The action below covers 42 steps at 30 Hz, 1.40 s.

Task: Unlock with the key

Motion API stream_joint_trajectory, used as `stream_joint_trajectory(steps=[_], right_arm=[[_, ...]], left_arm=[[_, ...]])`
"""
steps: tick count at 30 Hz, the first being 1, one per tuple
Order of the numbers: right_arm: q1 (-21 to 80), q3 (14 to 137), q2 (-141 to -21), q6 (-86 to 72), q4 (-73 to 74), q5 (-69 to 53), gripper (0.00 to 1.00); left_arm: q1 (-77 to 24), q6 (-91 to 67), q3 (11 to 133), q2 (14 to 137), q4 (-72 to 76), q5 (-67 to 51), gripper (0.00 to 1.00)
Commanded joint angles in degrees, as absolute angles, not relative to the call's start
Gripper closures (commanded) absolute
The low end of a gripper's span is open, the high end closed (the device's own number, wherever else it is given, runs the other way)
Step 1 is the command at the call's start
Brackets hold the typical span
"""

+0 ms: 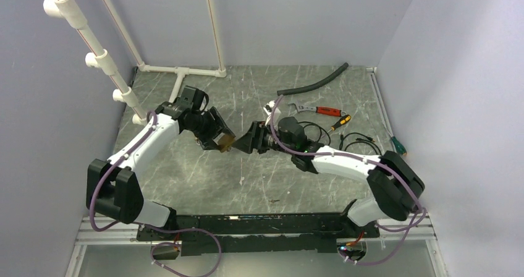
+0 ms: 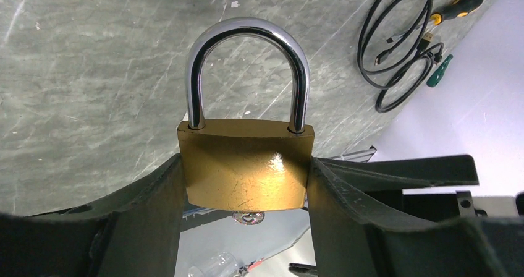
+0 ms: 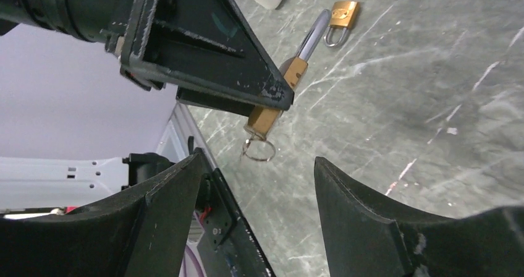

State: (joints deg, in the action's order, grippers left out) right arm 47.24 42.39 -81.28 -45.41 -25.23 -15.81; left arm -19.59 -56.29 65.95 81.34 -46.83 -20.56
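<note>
The padlock [image 2: 247,166] at the centre of the left wrist view is scuffed brass-gold with a white glare spot, its shackle [image 2: 247,26] mirror silver; the left gripper [image 2: 246,159] has matt black fingers [image 2: 148,227]; the key [image 3: 252,130] looks brass, its ring [image 3: 259,149] silver; the table [image 2: 92,91] is grey-green, marbled with white veins; a second padlock [image 3: 343,14], at the top of the right wrist view, is brass with silver; the wrench [image 1: 327,110], upper right of the top view, has a red handle; the walls [image 1: 278,17] are pale lilac.
</note>
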Motion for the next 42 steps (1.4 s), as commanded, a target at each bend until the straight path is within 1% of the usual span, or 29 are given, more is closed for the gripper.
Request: stream_joint_trajectory(steps=[1,12,16,19,23,28,31,33,34,36,38,40,42], right_arm=[[47.20,46.33,-84.47,-50.24,-34.45,-19.30,0.32],[47.35,51.50,-91.83,-52.01,-29.47,-14.14,0.46],[48.27,52.86,-93.54,-51.65,-27.40,-12.45,0.49],[49.04,53.58,-94.33,-51.34,-26.32,-11.60,0.57],[50.76,55.09,-94.94,-50.19,-23.11,-9.23,0.61],[51.33,54.32,-95.05,-50.57,-22.19,-7.57,0.80],[51.25,53.97,-94.08,-50.12,-21.65,-6.59,0.84],[51.25,53.96,-93.39,-49.35,-21.38,-6.14,0.88],[51.22,53.96,-93.08,-48.94,-21.36,-6.03,0.91],[51.01,53.90,-92.41,-48.20,-21.71,-6.27,0.98],[50.69,53.67,-91.65,-47.77,-22.42,-6.89,1.00],[50.19,53.48,-90.78,-47.90,-22.24,-7.15,1.00],[49.70,53.29,-89.48,-47.68,-21.71,-7.33,1.00]], left_arm=[[-20.27,-57.49,66.61,77.71,-41.75,-24.30,1.00],[-20.92,-59.61,63.90,75.63,-40.28,-23.42,1.00],[-21.01,-60.25,63.25,74.81,-38.46,-23.98,1.00],[-21.09,-60.86,63.19,74.80,-38.21,-24.35,1.00],[-21.12,-62.21,62.46,74.37,-37.22,-23.88,1.00],[-21.13,-64.23,62.23,72.70,-35.60,-23.52,1.00],[-21.11,-64.65,62.05,71.96,-34.68,-24.06,0.98],[-21.12,-64.45,62.04,71.78,-34.37,-24.78,0.91],[-21.10,-63.98,62.05,71.73,-33.92,-25.57,0.83],[-21.16,-62.52,62.17,71.51,-32.72,-26.99,0.60],[-21.15,-60.56,62.72,71.29,-32.34,-27.22,0.34],[-21.12,-58.28,63.55,70.79,-32.79,-26.75,0.17],[-21.11,-55.61,64.95,70.10,-34.52,-24.36,0.04]])
